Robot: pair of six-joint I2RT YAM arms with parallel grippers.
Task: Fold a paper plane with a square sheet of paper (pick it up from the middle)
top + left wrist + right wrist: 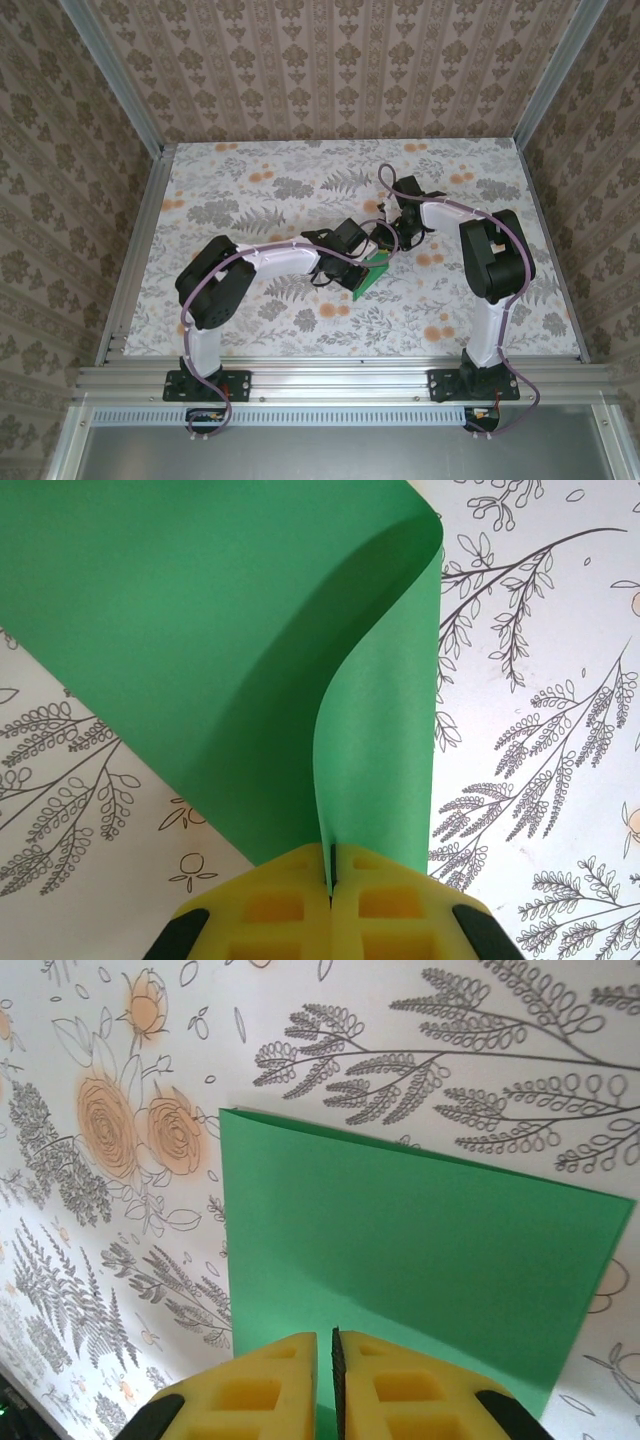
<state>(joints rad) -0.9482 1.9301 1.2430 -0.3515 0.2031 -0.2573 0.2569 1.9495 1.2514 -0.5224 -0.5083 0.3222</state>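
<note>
Left wrist view: the left end effector (330, 865) has its yellow jaws pressed together on one edge of the square sheet of paper (180, 630). The sheet rises from the grip and curls over in a soft bend, with no sharp crease in it. In the right wrist view the right end effector (333, 1345) has its jaws all but together, with only a thin dark slit between them. They sit at the near edge of the sheet, which lies fairly flat there; it is not pinched there.

From the top external view the sheet (374, 275) is near the middle of the desk (250, 330), a little toward its near edge, between the two wrists.

By my reading this is the first fold: the sheet is held at one place and one side is being brought over. No pointed nose or centre crease is to be seen. The next move calls for laying the curled side squarely on the flat side, edges matched, then pressing the bend down against the desk without letting the thin paper slip or buckle.

The arms cover much of the sheet from above, so its full outline and corners are hard to make out. Whether any edge touches the desk I cannot tell.
</note>
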